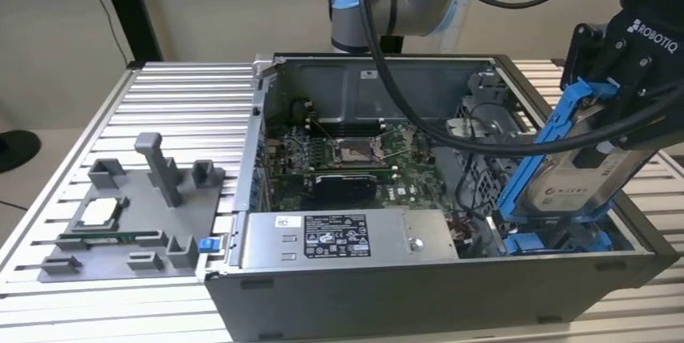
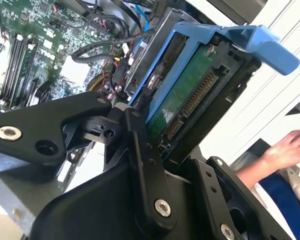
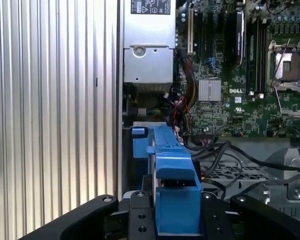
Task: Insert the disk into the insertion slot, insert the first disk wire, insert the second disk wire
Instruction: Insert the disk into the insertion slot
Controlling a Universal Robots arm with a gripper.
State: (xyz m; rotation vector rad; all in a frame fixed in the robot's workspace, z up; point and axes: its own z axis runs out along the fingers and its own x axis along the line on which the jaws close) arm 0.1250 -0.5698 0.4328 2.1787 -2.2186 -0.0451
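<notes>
My end effector [image 1: 623, 119] is clenched on the disk [image 1: 582, 183], its black fingers [image 2: 145, 150] pressing the two long sides through the blue frame [image 1: 540, 151]. The disk hangs tilted over the corner of the open case [image 1: 428, 295] at the exterior view's right. Its lower end is down at the slot [image 1: 540, 240], whose blue rails show just beneath; I cannot tell whether it has entered them. I judge the disk dense and rigid for its size: a flat metal slab with a smooth label face, and in the second wrist view a bare green circuit side [image 2: 187, 95] with a row of connector pins. That side looks fragile, so the hold belongs on the frame's edges, where it is now. The plastic frame looks slightly springy and slick, so I would expect the disk to pivot if it snags on a rail. Black cables [image 3: 225, 155] lie near the slot, beside the board [image 3: 240, 100] and the grey supply [image 3: 147, 55]. The table [image 3: 55, 100] is ribbed aluminium. A hand [image 2: 290, 150] rests beyond the case.
</notes>
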